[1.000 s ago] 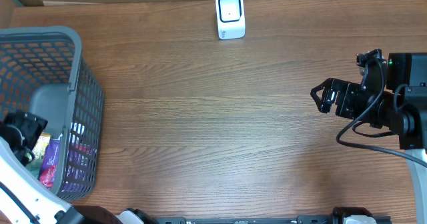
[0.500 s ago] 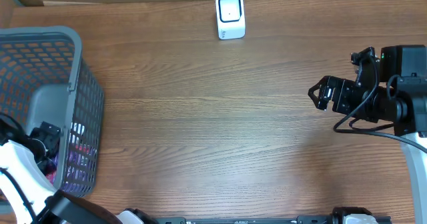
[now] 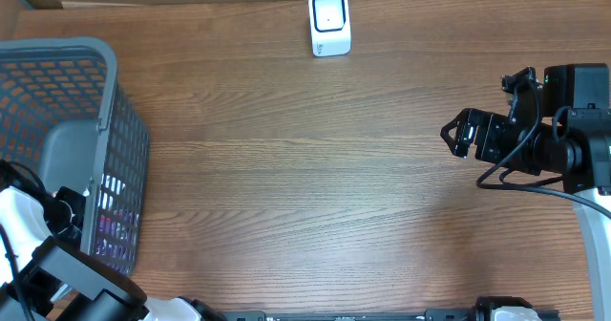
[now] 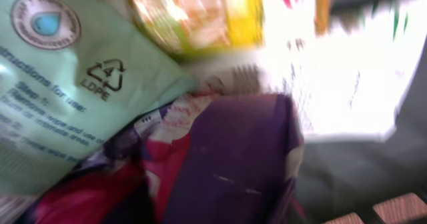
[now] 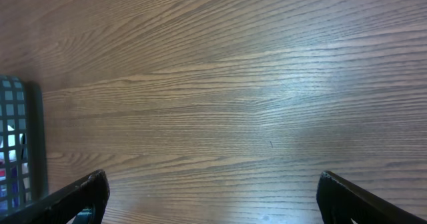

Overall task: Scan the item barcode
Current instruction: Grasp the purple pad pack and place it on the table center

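Packets crowd the left wrist view, all lying close below the left pincer (image 3: 69, 214), which is sunk inside the grey mesh basket (image 3: 105, 92). Nearest to it is a purple packet (image 4: 233, 157) with red and pink print. A pale green pouch (image 4: 60, 84) bearing a recycling mark overlaps that packet on one side, a yellow packet (image 4: 193, 11) lies beyond it, and a bright white packet (image 4: 347, 71) sits on the other side. The view is blurred and none of the pincer's own fingers show in it, and from overhead the basket wall and the arm hide them. So I cannot tell whether the left pincer is released or clenched, or whether it touches any packet.

The right pincer (image 3: 455, 136) hangs over bare table (image 3: 305, 187), well apart from the basket. Its two fingers (image 5: 83, 197) are spread wide at the lower corners of its own view, with nothing between them. The white scanner (image 3: 329, 23) stands upright at the far edge of the table, well away from both pincers. No barcode can be made out on any packet.
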